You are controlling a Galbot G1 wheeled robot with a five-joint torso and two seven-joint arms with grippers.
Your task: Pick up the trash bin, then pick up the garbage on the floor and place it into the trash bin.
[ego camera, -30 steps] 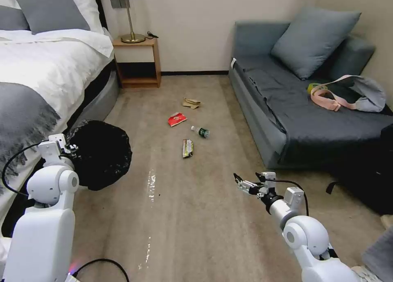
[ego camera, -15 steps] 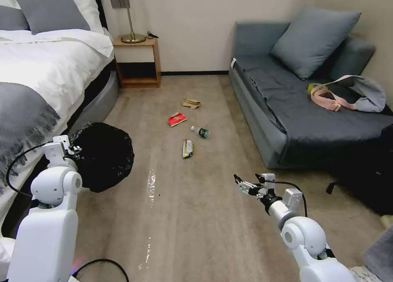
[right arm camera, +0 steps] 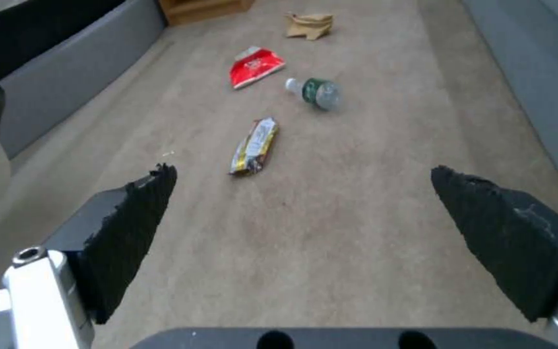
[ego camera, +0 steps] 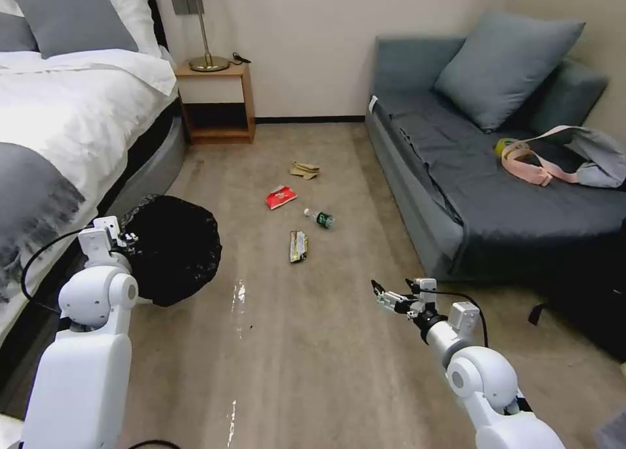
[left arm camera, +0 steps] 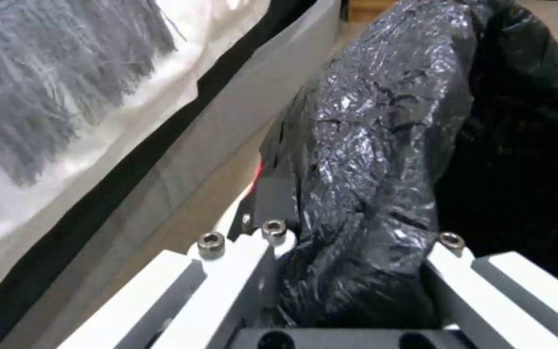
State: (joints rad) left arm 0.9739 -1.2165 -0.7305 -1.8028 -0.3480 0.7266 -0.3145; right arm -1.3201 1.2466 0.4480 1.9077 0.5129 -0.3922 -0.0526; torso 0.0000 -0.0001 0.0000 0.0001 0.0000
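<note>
The trash bin [ego camera: 175, 248], lined with a crinkly black bag [left arm camera: 382, 145], hangs off the floor by the bed, low on my left. My left gripper [left arm camera: 356, 247] is shut on its rim. Ahead on the carpet lies the garbage: a tan paper bag [ego camera: 304, 169], a red packet [ego camera: 281, 197], a clear bottle with a green label [ego camera: 319, 218] and a gold-brown wrapper [ego camera: 298, 246]. My right gripper [ego camera: 391, 287] hovers open and empty above the floor, short of the wrapper [right arm camera: 255, 146] and a little to its right. Beyond the wrapper lie the bottle [right arm camera: 315, 91] and the packet [right arm camera: 255, 66].
A bed [ego camera: 59, 123] runs along the left, with a wooden nightstand [ego camera: 218, 100] and lamp at the far wall. A grey sofa [ego camera: 495, 175] fills the right side, carrying a cushion, a bag with a pink strap [ego camera: 567, 156] and a tape roll [ego camera: 502, 144]. Open carpet lies between.
The whole picture has shifted, so the camera has moved slightly forward; the litter sits a little nearer. The left arm still holds the bin, and the right gripper stays open.
</note>
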